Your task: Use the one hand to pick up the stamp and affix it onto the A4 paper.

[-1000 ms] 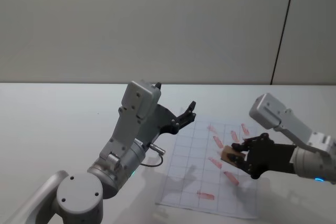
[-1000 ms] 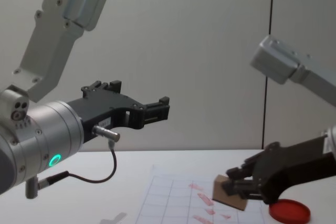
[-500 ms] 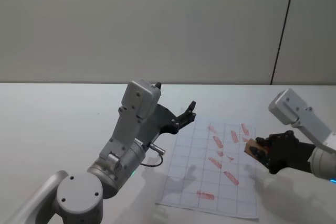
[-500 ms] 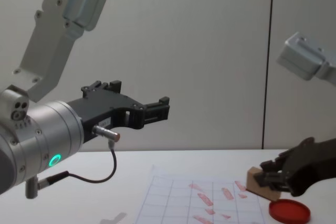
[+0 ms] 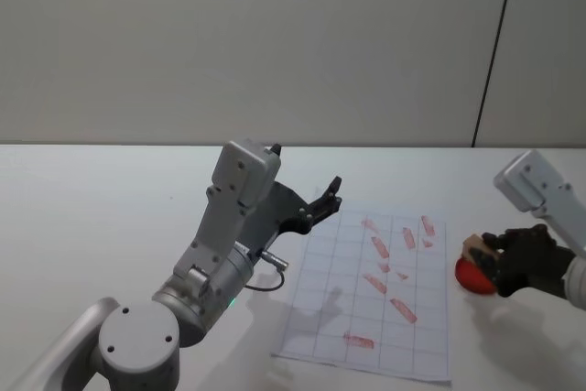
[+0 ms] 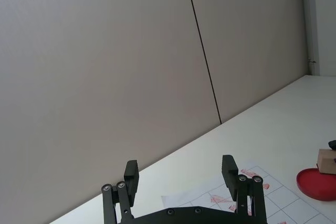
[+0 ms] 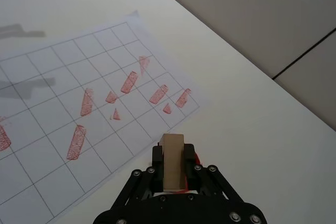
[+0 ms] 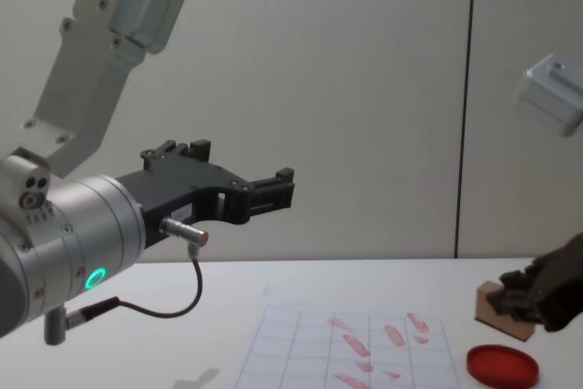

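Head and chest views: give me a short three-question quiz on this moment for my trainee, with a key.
1. True or false: the stamp is resting on the A4 paper.
2. The red ink pad lies to which side of the paper? A. the robot's left B. the robot's right C. on the paper
3. Fill in: the right gripper is shut on the ____, while the left gripper is raised above the table with its fingers apart.

Key
1. False: it is held in the air beyond the paper's right edge, above the ink pad.
2. B
3. stamp
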